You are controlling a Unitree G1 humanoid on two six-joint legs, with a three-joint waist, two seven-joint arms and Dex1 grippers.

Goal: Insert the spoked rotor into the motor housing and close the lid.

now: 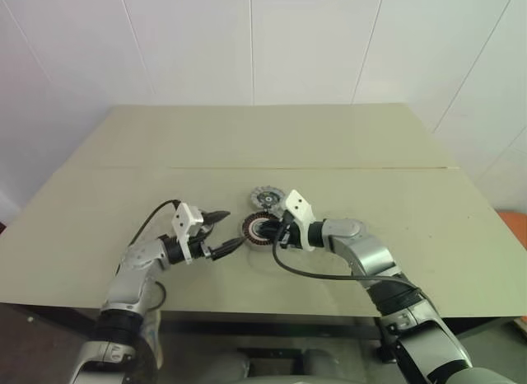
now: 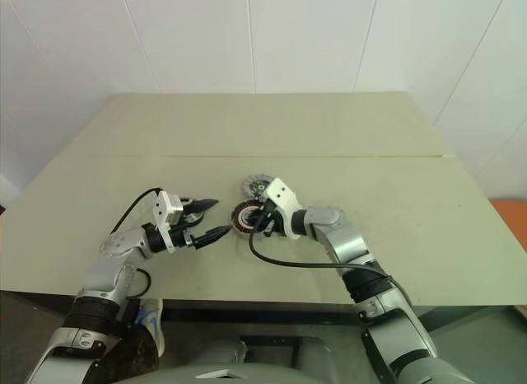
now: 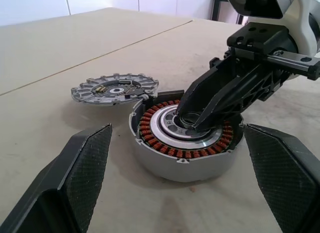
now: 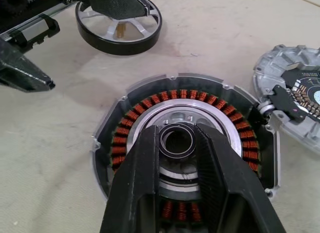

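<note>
— What do we have nearest us?

— Our left gripper (image 1: 234,228), its two black fingers spread wide with nothing between the pads. Just under and behind its fingertips, the spoked rotor (image 4: 119,23) lies flat on the table: a small wheel with a dark rim, silver spokes and a brass-coloured hub. We see one left finger crossing over its far edge. We cannot tell whether the finger touches it.

— And just past those open fingers?

— The motor housing (image 3: 180,163), a short round puck with a grey outside wall and a ring of copper-coloured windings around a pale centre. It sits upright on the table, straight ahead of the left fingertips and a little apart from them.

— Where is our right hand?

— Our right gripper (image 1: 268,230) comes in from the other side, angled down over the housing. Its fingers (image 4: 137,183) stand close together, pinched on a small dark ring (image 4: 177,154) at the housing's pale centre. We cannot tell whether that ring is a loose part or belongs to the housing.

— What lies beyond the right fingertips?

— The lid (image 3: 115,88), a round grey metal disc with a ribbed edge. It lies flat with a dark circuit-board face up. It is just beside the housing's far wall, touching it or nearly so.

— And farther out?

— The pale beige table (image 1: 370,153) runs on to a white panelled wall.
</note>
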